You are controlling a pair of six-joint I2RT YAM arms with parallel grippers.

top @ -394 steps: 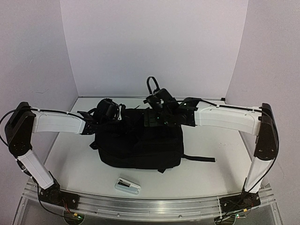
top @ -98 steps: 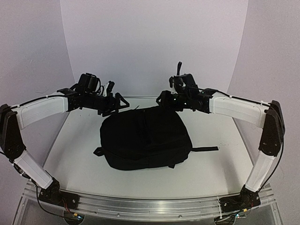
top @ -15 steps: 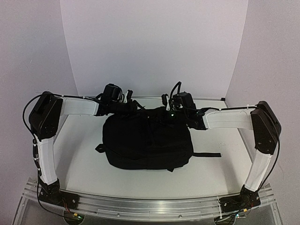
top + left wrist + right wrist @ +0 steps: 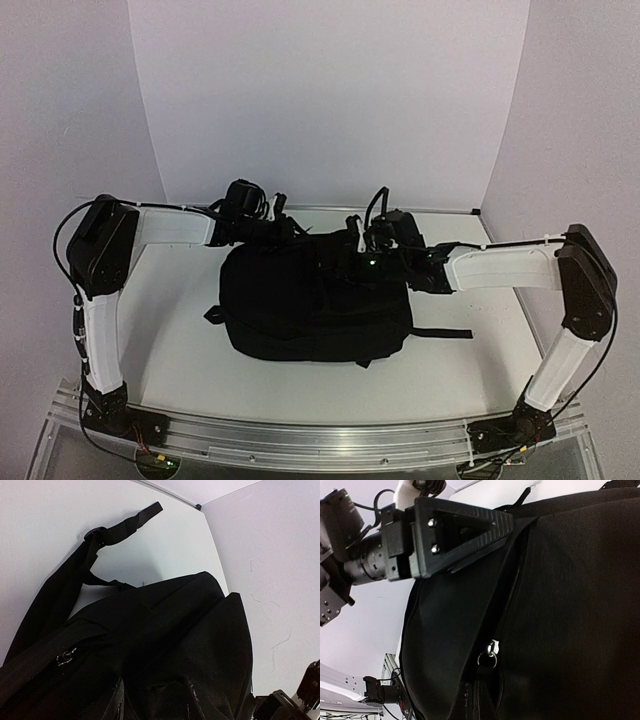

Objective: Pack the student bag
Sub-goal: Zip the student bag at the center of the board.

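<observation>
The student bag (image 4: 315,300), a large black backpack, lies flat in the middle of the table. My left gripper (image 4: 288,234) is at its far left top edge. In the left wrist view its fingers (image 4: 118,702) press a raised fold of the bag's fabric (image 4: 155,695) from both sides. My right gripper (image 4: 362,264) is over the bag's far top. In the right wrist view it is shut (image 4: 480,700) on the black tab hanging from the ring of the zipper pull (image 4: 490,655). The zipper line (image 4: 512,580) runs away toward the left gripper's finger (image 4: 460,527).
A loose strap (image 4: 440,333) trails from the bag's right side over the white table (image 4: 170,350). Another strap with a buckle (image 4: 120,527) lies beyond the bag's top near the back wall. Walls enclose the back and both sides.
The left gripper's fingers have drawn in around the fabric fold. The right arm's elbow has swung right and its wrist has come slightly nearer. The pouch seen earlier before the bag no longer shows.
</observation>
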